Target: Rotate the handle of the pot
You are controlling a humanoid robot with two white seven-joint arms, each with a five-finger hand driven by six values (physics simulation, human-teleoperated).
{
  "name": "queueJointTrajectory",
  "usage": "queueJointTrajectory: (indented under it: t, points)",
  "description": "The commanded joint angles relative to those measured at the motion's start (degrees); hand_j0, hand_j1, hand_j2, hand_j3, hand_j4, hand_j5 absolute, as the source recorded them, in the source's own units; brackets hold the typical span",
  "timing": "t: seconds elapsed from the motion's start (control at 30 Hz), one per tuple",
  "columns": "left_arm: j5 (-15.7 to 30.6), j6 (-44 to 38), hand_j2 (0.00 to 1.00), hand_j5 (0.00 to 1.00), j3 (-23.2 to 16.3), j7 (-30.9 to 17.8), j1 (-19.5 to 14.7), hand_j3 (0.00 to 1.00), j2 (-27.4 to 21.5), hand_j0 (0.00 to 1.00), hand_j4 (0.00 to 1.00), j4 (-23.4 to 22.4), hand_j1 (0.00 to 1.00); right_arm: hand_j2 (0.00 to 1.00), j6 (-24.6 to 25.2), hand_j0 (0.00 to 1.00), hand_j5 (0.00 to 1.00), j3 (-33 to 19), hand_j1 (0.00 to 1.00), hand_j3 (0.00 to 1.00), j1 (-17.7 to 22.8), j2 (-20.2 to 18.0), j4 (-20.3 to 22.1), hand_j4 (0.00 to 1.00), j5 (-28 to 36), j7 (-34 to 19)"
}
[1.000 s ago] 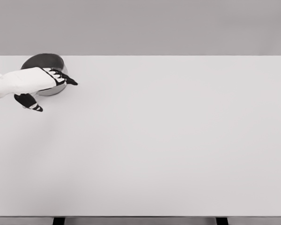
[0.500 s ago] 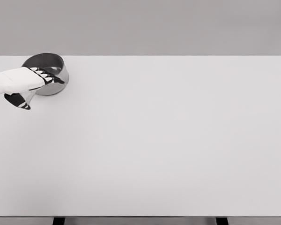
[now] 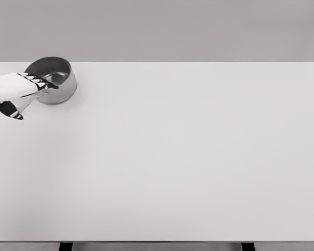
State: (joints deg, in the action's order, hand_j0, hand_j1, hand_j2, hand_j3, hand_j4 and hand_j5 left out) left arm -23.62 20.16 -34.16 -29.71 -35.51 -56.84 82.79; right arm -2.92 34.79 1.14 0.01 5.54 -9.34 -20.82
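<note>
— Where's the pot point(image 3: 60, 83)?
— Upper left of the frame. My left hand point(image 3: 22, 90) lies over its near rim, fingers point(image 3: 42, 81) extended, gripping nothing.
— Advice?
— I'd find the handle first; it's hidden.

no text, label, brand, number or sign can be read anywhere in the head view
</note>
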Motion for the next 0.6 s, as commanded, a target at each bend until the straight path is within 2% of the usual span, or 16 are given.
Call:
queueJointTrajectory:
  t: [0.0,0.3,0.57]
  points:
    - [-0.1,0.0,1.0,1.0,0.4,0.2,0.0,1.0,0.1,1.0,1.0,-2.1,1.0,1.0,0.0,1.0,1.0,0.0,1.0,1.0,-0.1,0.0,0.0,1.0,0.0,0.0]
    - [-1.2,-0.1,1.0,1.0,0.5,3.9,-0.4,1.0,1.2,1.0,1.0,-9.6,1.0,1.0,0.0,1.0,1.0,0.0,1.0,1.0,0.0,0.0,0.0,1.0,0.0,0.0]
    - [-1.5,-0.4,1.0,1.0,0.5,6.4,-1.1,1.0,2.4,1.0,1.0,-13.7,1.0,1.0,0.0,1.0,1.0,0.0,1.0,1.0,0.0,0.0,0.0,1.0,0.0,0.0]
